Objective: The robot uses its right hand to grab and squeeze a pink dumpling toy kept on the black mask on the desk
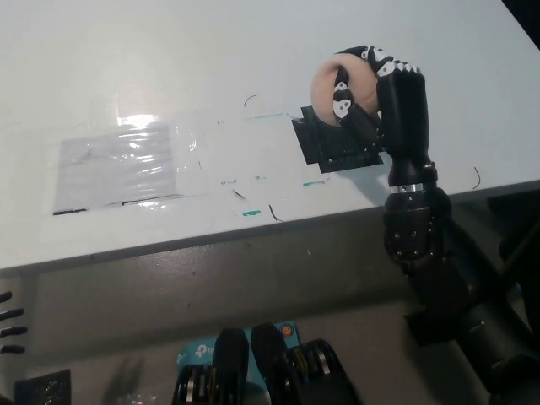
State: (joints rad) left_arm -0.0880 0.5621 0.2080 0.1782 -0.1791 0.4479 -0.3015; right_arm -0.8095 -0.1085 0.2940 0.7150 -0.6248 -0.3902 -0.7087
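Across the white tabletop (253,67), scuffed with pen marks and teal flecks, a clear plastic sheet (118,164) lies flat toward the left side, glare catching its upper edge. Near the front edge on the right sits the black mask (333,150), a dark square patch partly covered by the arm above it. Rising over the front edge at the right corner, the black right arm (422,253) reaches up and over the mask. The right robot hand (380,80) is clenched around the pink toy (331,83), its dark fingers (342,97) with white tips wrapped over the toy's rounded body. The toy is held just past the mask's far edge, lifted clear of the tabletop. Most of the toy's round body shows between the fingers at the hand's left side. At the lower left corner, below the tabletop's front edge, a few fingertips of the left robot hand (8,316) show at the frame's border, too little to tell whether that hand is released or clenched.
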